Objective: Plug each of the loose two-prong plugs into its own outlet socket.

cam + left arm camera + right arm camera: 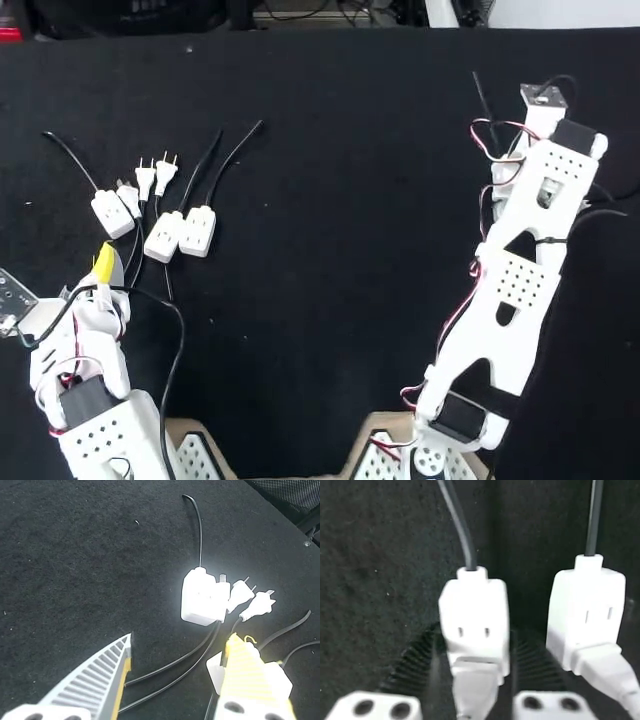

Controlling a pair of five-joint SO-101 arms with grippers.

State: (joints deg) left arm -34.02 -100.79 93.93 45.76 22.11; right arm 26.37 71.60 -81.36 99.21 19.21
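Note:
Three white outlet sockets lie at the table's left: one [112, 213] with a plug [128, 198] against it, and two side by side [163, 236] [197, 230]. Two loose two-prong plugs [145, 178] [166, 172] lie just behind them, also seen from the left wrist [240, 592] [257, 605]. My left gripper [177, 642] hovers open just short of the nearest socket [200, 597], nothing between its fingers. In the right wrist view my right gripper [475, 630] holds a socket [474, 605] with a plug [475, 680] in it. Beside it lies another plugged socket [587, 605].
Black cords [170, 330] run from the plugs toward the left gripper. The right arm [520, 270] stretches up the table's right side, covering what is under it. A thin black cord end [482, 100] sticks out beside its wrist. Black cloth covers the table [340, 220].

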